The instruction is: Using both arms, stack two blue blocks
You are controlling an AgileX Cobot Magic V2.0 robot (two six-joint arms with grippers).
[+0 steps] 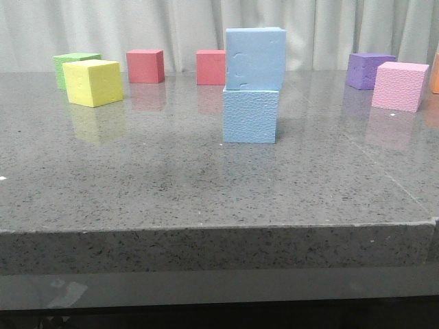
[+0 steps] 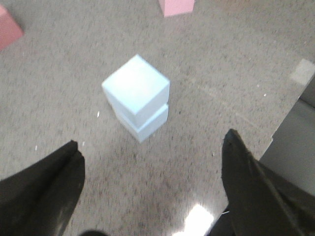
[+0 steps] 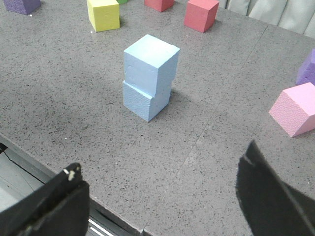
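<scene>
One blue block (image 1: 255,59) sits on top of the other blue block (image 1: 250,115) near the middle of the grey speckled counter (image 1: 171,178). The upper one is turned a little and shifted slightly off the lower one's edges, so a corner overhangs. Nothing touches the stack, and the counter right around it is bare.

Behind the stack, along the curtain, stand two red cubes: one (image 1: 211,67) just behind and to its left, partly hidden by the upper block, and another (image 1: 145,66) further left. Still further left a yellow cube (image 1: 93,83) stands in front of a green cube (image 1: 74,66), covering part of it. To the right, well apart from the stack, a purple cube (image 1: 368,70) stands behind a pink cube (image 1: 400,86), and a sliver of something orange (image 1: 435,74) shows at the frame's edge; too little of it shows to say what it is.

The left claw (image 2: 150,189) hangs above the counter short of the stack, fingers spread wide and holding nothing, though that view is somewhat blurred. The right claw (image 3: 167,196) hovers over the counter's near edge, also wide open and empty, with the stack well ahead of its fingertips.
</scene>
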